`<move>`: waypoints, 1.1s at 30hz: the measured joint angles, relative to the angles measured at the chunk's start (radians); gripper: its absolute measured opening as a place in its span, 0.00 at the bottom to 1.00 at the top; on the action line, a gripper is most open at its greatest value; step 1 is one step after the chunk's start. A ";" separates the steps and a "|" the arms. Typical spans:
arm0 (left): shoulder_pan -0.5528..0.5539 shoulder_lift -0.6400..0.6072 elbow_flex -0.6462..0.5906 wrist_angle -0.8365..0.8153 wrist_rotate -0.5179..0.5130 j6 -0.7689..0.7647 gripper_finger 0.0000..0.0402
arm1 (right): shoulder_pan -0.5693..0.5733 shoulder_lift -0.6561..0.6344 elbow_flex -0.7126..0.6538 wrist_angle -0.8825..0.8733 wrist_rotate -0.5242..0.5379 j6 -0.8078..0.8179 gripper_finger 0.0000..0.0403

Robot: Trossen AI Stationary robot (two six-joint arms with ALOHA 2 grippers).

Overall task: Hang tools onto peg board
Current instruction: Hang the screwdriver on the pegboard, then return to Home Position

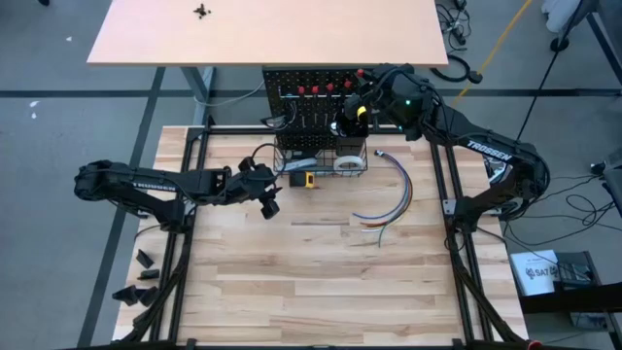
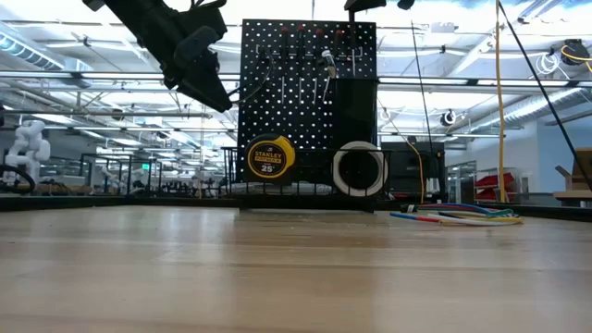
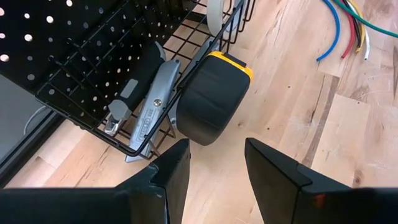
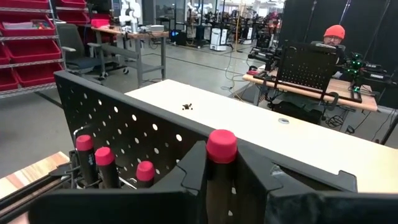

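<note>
The black peg board [image 1: 303, 95] stands upright at the table's far edge, with several red-capped screwdrivers [image 4: 104, 157] hanging along its top. My right gripper [image 1: 356, 105] is at the board's top right corner, shut on a red-capped screwdriver [image 4: 222, 147]. My left gripper [image 3: 216, 146] is open and empty, raised off the table just left of and nearer than the wire basket [image 3: 93, 106]. A grey utility knife [image 3: 152, 93] lies in the basket. The yellow tape measure [image 2: 271, 157] hangs on the basket's near wall, clear of the table. The white tape roll [image 2: 359, 168] is beside it. My right gripper pinches the screwdriver's dark handle just below its red cap [image 4: 222, 163] between its two fingers. The screwdriver stands upright with the cap above the fingertips, close to the board's top edge. Its lower part is hidden by the fingers.
A bundle of curved coloured wires [image 1: 389, 199] lies on the wood table right of the basket. A large peach-coloured tabletop [image 1: 272, 29] stands behind the board. A person in a red cap [image 4: 334, 32] sits far off in the room. Bare wood lies toward the near edge [image 1: 321, 282].
</note>
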 joint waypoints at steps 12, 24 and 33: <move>0.000 0.000 0.000 0.000 0.000 0.000 0.39 | 0.000 0.000 0.000 0.002 0.001 -0.001 0.35; 0.000 -0.012 0.000 0.001 0.024 0.000 0.39 | 0.009 -0.017 0.000 0.005 -0.002 -0.002 0.35; 0.000 -0.160 0.000 0.087 0.060 0.043 0.39 | 0.071 -0.089 0.000 -0.022 -0.095 -0.009 0.35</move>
